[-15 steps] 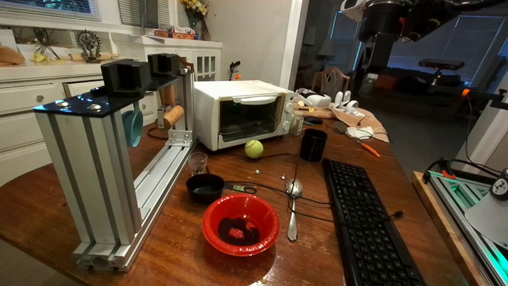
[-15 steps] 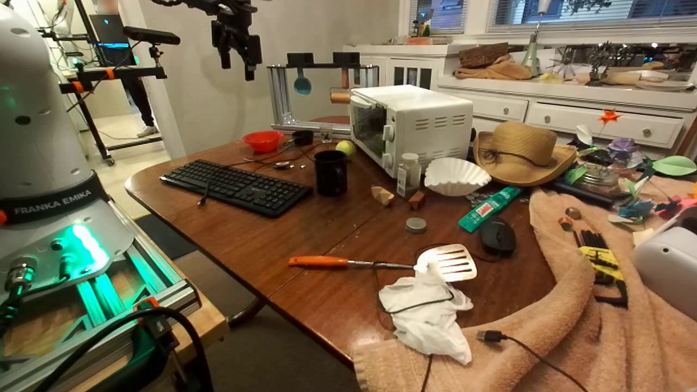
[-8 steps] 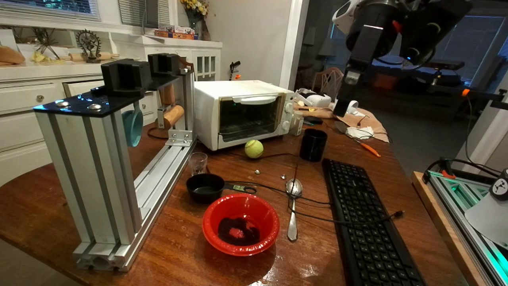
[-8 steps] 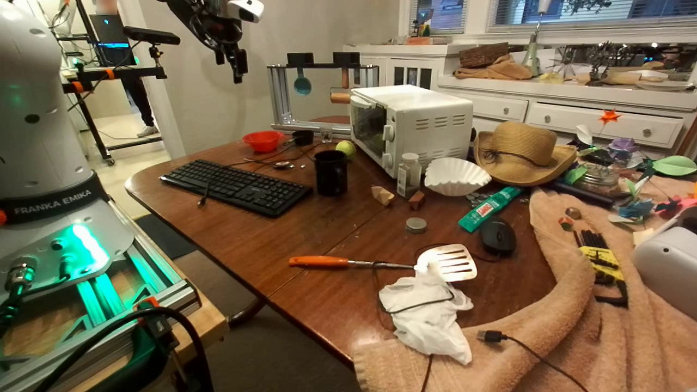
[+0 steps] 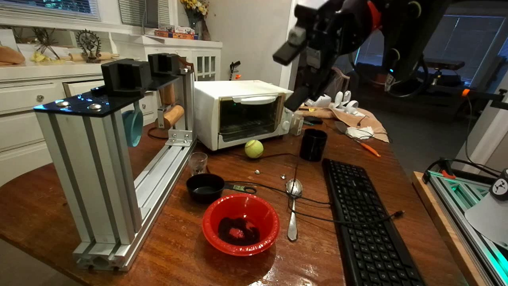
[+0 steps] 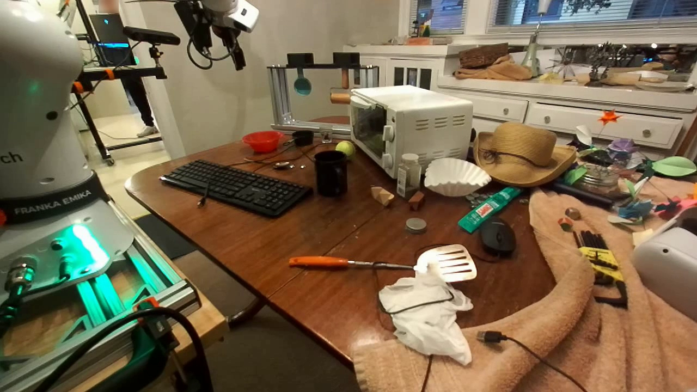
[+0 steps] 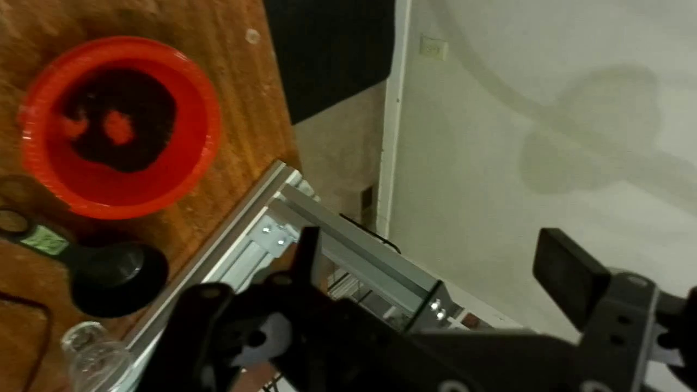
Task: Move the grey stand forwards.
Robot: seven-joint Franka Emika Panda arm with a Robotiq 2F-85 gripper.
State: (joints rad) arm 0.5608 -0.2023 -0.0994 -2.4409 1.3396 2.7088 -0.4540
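The grey stand, a tall frame of ribbed aluminium beams with black blocks on top, stands upright on the table at the left of an exterior view. It stands beyond the oven in an exterior view. In the wrist view one post of the stand shows behind the fingers. My gripper is in the air above the table, to the left of the oven in that exterior view and apart from the stand. In the wrist view the gripper's fingers are wide apart with nothing between them. It is small in an exterior view.
A white toaster oven stands beside the stand. A red bowl, black measuring cup, glass, tennis ball, black mug and keyboard lie before it. A teal cup hangs from the stand.
My gripper has swung towards the stand and turned, so both fingers now show spread in an exterior view. The arm's links have turned with it. The stand and table objects have not moved.
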